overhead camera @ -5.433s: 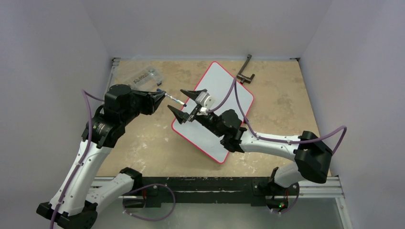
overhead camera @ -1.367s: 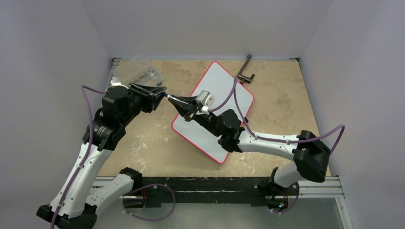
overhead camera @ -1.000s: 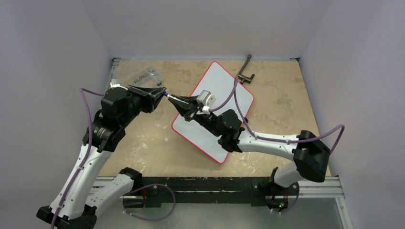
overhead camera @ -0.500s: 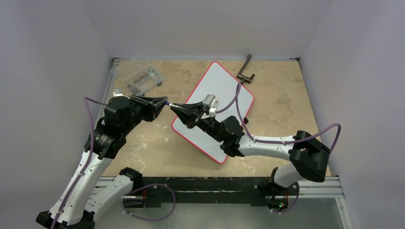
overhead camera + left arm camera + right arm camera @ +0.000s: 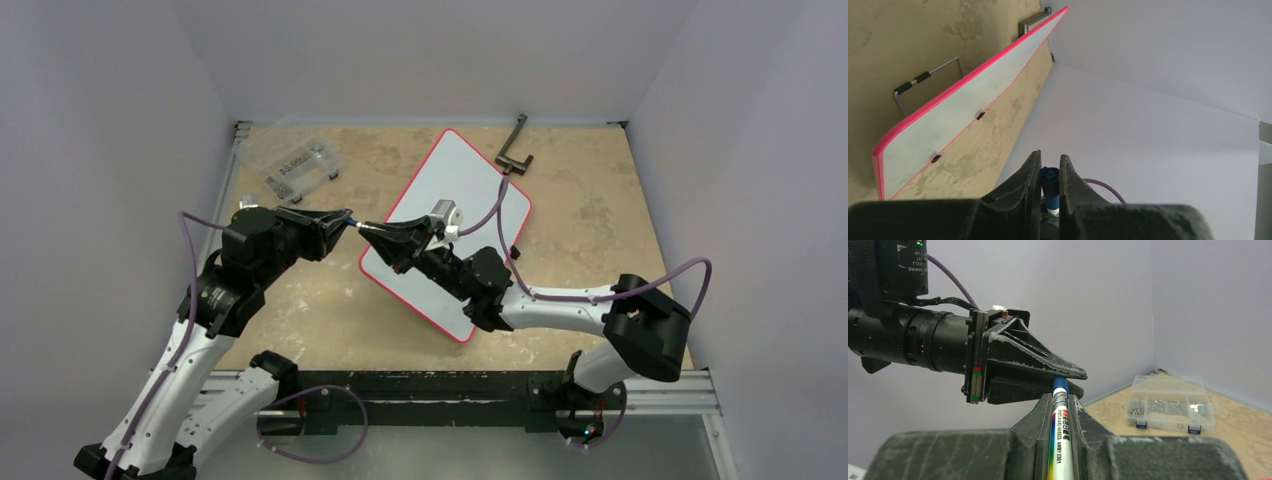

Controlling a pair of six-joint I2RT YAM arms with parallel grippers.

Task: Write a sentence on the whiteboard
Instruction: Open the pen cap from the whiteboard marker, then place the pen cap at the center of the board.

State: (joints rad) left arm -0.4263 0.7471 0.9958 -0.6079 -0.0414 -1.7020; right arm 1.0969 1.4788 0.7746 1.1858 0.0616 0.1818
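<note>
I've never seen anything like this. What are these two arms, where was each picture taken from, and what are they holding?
They are robots: a left arm and a right arm, bolted to the near edge of a table. The wide picture looks down from above; the other two come from a small camera on each wrist, so each shows its own arm's fingers. On the table lie a blank whiteboard, a clear plastic parts box and a black metal bracket. The left gripper and the right gripper are both closed on one marker: the right on its barrel, the left on its blue end.
</note>
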